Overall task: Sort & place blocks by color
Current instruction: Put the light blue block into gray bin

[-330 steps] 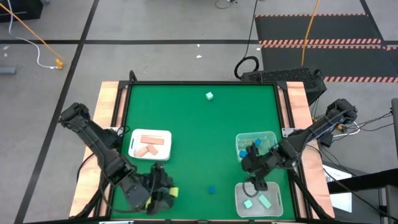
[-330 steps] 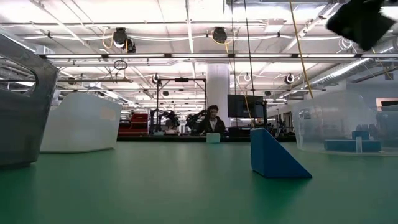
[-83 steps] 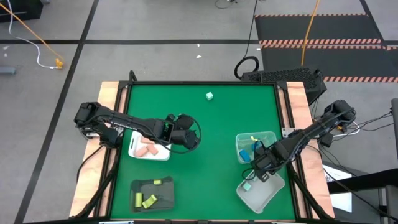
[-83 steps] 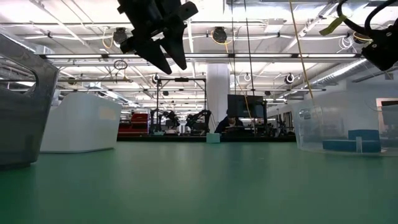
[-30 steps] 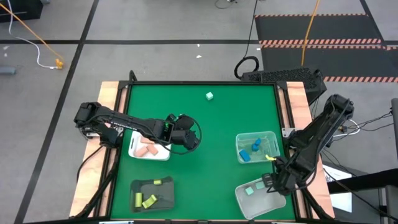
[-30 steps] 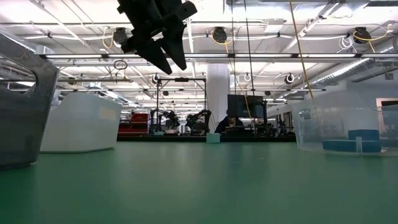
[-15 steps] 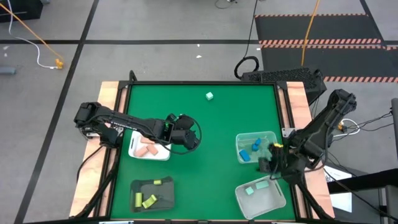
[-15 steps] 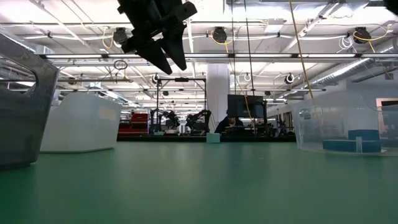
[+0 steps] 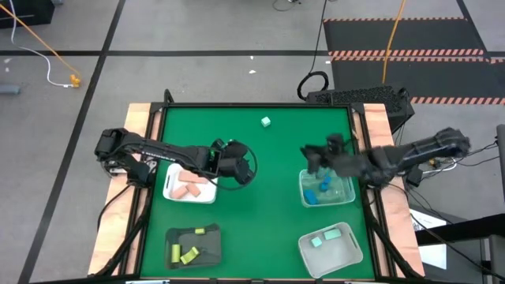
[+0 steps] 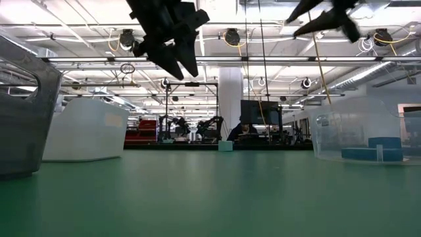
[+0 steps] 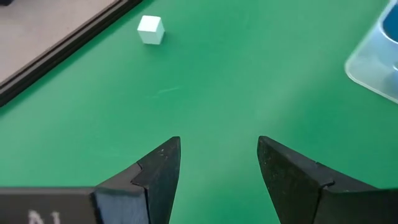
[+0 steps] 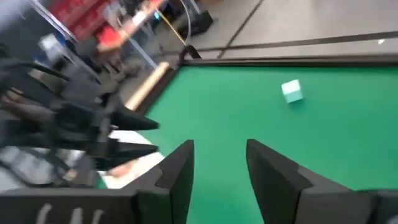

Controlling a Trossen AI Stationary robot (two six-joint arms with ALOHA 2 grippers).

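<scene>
A single pale mint cube (image 9: 266,121) sits on the green table near the far edge; it also shows in the left wrist view (image 11: 150,29), the right wrist view (image 12: 291,91) and the low view (image 10: 225,146). My left gripper (image 9: 246,162) hovers open above mid-table, right of the white tray, well short of the cube (image 11: 217,143). My right gripper (image 9: 308,155) hangs open in the air at the far side of the clear bin of blue blocks (image 9: 325,188), pointing toward the table's left (image 12: 217,146). Both are high in the low view (image 10: 186,72) (image 10: 293,27).
A white tray (image 9: 189,185) holds pink blocks, a dark tray (image 9: 192,244) holds yellow blocks, and a second clear bin (image 9: 330,246) holds mint blocks at the near right. Bare green table lies between the grippers and the far edge.
My right gripper has swung from beside the mint bin at the near right toward the far edge, past the blue bin, and has turned to point toward the table's left. It carries nothing. The blocks and trays have stayed put.
</scene>
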